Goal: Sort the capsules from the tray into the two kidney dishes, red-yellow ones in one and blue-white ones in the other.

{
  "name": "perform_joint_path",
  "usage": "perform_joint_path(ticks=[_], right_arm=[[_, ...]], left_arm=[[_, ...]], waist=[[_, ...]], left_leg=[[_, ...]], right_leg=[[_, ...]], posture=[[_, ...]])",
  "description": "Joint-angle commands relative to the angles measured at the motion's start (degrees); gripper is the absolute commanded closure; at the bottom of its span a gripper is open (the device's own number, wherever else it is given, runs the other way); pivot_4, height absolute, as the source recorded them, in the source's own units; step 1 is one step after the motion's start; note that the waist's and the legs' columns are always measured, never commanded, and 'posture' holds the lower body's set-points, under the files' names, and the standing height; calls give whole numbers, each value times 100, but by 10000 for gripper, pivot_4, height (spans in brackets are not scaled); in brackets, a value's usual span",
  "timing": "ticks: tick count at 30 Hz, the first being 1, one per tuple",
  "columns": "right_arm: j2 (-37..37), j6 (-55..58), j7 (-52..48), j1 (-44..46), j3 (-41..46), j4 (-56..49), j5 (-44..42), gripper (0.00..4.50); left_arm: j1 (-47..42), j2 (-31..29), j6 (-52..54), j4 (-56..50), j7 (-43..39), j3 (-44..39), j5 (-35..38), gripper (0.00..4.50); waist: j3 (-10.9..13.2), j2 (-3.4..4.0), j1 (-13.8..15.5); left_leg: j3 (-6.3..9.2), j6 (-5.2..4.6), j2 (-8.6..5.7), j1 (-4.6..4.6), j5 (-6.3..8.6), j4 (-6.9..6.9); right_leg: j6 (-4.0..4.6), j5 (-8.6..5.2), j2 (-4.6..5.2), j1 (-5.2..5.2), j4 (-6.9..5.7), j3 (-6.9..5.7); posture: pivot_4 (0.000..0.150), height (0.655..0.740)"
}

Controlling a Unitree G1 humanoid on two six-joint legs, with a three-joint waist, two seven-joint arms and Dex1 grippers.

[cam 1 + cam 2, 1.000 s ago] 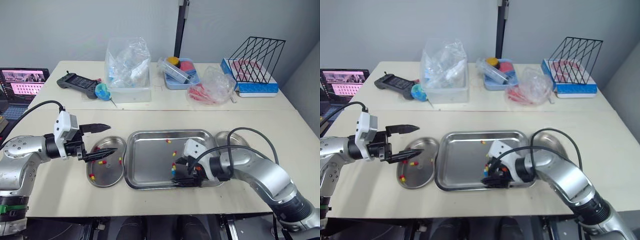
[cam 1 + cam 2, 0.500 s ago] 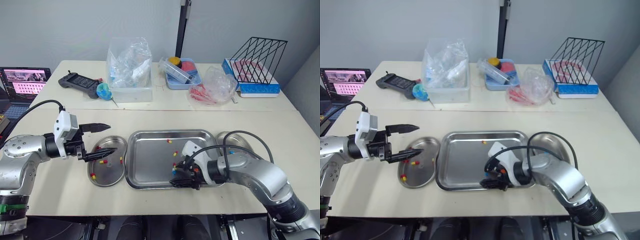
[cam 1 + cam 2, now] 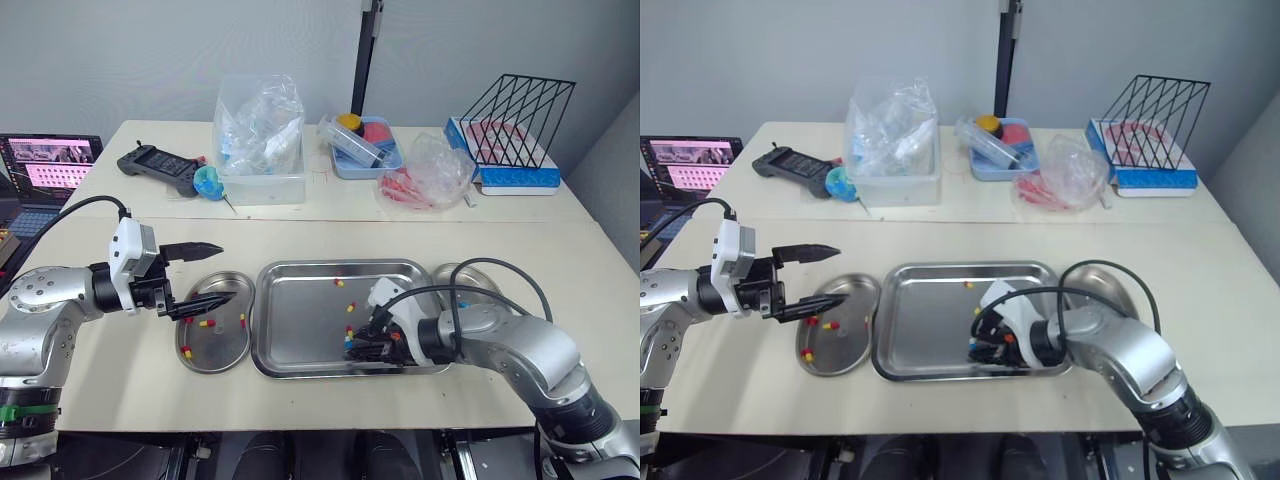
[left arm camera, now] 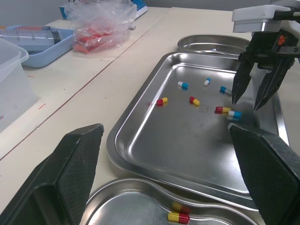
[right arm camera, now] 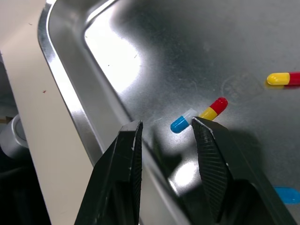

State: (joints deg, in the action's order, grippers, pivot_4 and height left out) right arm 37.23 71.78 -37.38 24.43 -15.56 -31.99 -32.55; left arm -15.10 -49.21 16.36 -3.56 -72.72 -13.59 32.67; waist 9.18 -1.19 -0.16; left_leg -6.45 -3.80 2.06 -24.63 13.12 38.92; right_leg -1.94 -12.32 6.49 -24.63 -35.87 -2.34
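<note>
The steel tray [image 3: 300,325] holds several loose capsules. My right gripper [image 5: 166,123] hovers open just above the tray's near edge. A blue-white capsule [image 5: 180,123] lies between its fingertips, end to end with a red-yellow capsule [image 5: 214,108]. The left wrist view shows the same pair [image 4: 234,114] under my right gripper [image 4: 243,104]. My left gripper [image 3: 226,272] stays open and holds nothing, above the left kidney dish [image 3: 215,368], which has at least four red-yellow capsules [image 3: 205,323] in it. The right kidney dish [image 3: 470,275] sits behind my right arm, partly hidden.
At the back of the table stand a clear plastic box with bags [image 3: 258,140], a blue tray of items [image 3: 362,145], a bag of red items [image 3: 425,175], a black wire rack [image 3: 512,125] and a black controller [image 3: 155,168]. A laptop [image 3: 45,175] is far left.
My right gripper has turned slightly and closed partway; the capsule pair still lies on the tray. The left gripper has barely moved.
</note>
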Motion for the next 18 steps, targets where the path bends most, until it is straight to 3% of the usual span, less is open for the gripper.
perform_joint_path(ticks=[1,18], right_arm=[[-29,-98,85,-11,-17,-70,46,27540],[-147,-439,354,-130,-384,94,334,27540]], left_arm=[[-78,-66,-7,-59,-1,-63,26,0],[-101,-102,-23,-23,79,-167,-7,0]], waist=[[0,0,1],[0,0,0]], left_leg=[[0,0,0,0,0,0],[0,0,0,1,0,0]], right_leg=[[0,0,0,0,0,0],[0,0,-1,1,0,0]], posture=[[1500,7400],[1500,7400]])
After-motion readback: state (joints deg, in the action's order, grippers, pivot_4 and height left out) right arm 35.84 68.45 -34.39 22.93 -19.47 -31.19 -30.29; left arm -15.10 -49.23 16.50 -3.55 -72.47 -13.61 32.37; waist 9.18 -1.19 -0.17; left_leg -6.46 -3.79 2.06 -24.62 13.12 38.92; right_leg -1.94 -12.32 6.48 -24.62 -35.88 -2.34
